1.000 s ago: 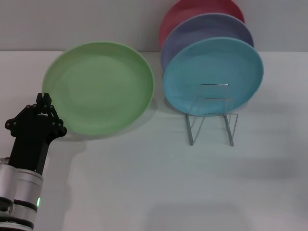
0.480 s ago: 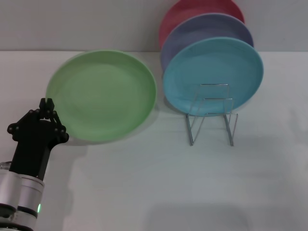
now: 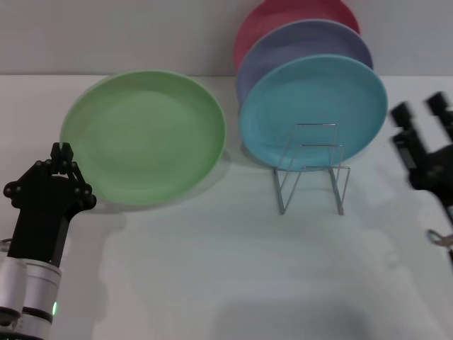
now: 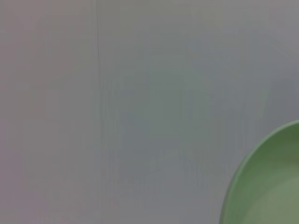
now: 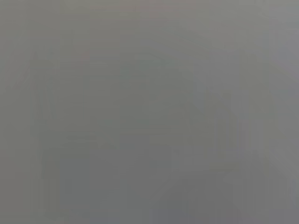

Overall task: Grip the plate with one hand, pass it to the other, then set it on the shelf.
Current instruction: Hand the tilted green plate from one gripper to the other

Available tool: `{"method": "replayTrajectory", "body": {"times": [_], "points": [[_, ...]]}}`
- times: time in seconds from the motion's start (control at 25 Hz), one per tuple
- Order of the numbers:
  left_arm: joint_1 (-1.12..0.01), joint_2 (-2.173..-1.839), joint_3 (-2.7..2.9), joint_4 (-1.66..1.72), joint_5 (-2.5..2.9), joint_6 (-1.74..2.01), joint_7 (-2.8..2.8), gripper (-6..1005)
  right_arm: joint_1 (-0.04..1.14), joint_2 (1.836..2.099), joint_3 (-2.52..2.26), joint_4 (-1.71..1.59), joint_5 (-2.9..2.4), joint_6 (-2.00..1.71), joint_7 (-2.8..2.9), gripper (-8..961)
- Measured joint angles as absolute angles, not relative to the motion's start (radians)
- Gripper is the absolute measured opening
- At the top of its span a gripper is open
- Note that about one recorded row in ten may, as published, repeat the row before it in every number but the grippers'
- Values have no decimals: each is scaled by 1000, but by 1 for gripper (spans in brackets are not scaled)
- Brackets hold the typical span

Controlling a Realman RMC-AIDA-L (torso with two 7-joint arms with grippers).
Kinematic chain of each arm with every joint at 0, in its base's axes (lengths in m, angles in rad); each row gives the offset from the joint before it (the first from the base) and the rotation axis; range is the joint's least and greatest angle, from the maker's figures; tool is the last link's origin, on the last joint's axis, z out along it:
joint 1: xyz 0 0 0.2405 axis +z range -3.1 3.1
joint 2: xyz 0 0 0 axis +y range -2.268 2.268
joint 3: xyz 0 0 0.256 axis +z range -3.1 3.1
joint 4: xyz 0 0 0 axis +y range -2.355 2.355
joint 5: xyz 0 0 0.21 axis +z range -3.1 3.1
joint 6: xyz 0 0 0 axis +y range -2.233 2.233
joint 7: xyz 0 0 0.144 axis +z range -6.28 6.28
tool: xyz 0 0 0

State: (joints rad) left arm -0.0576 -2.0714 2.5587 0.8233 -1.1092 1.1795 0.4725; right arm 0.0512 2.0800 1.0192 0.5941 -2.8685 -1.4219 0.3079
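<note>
My left hand [image 3: 64,150] is clamped on the near-left rim of the light green plate [image 3: 145,136], holding it over the counter [image 3: 212,269]. My right hand [image 3: 422,120] hangs spread open at far right, beyond the wire shelf [image 3: 311,170] holding the turquoise plate [image 3: 311,106].

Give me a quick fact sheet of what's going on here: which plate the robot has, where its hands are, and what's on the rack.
Held plate: light green plate, gripped at its edge nearest the robot's left
Left hand: shut on that edge
Right hand: at the table's right side, open, holding nothing
Shelf: wire rack, front slots free
On the rack: turquoise plate, lavender plate, red plate, standing upright
</note>
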Motion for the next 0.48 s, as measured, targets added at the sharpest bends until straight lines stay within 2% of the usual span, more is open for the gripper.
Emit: {"method": "replayTrajectory", "body": {"times": [0.16,0.48], "points": [[-47,-2074,2558,847,-1111,1180,473,42,74,2080,929,700,-2869,-1263,232,610],[-34,-2077,2560,903,-1132,1174,535,44,120,2081,895,828,-2869,-1007,201,610]]}}
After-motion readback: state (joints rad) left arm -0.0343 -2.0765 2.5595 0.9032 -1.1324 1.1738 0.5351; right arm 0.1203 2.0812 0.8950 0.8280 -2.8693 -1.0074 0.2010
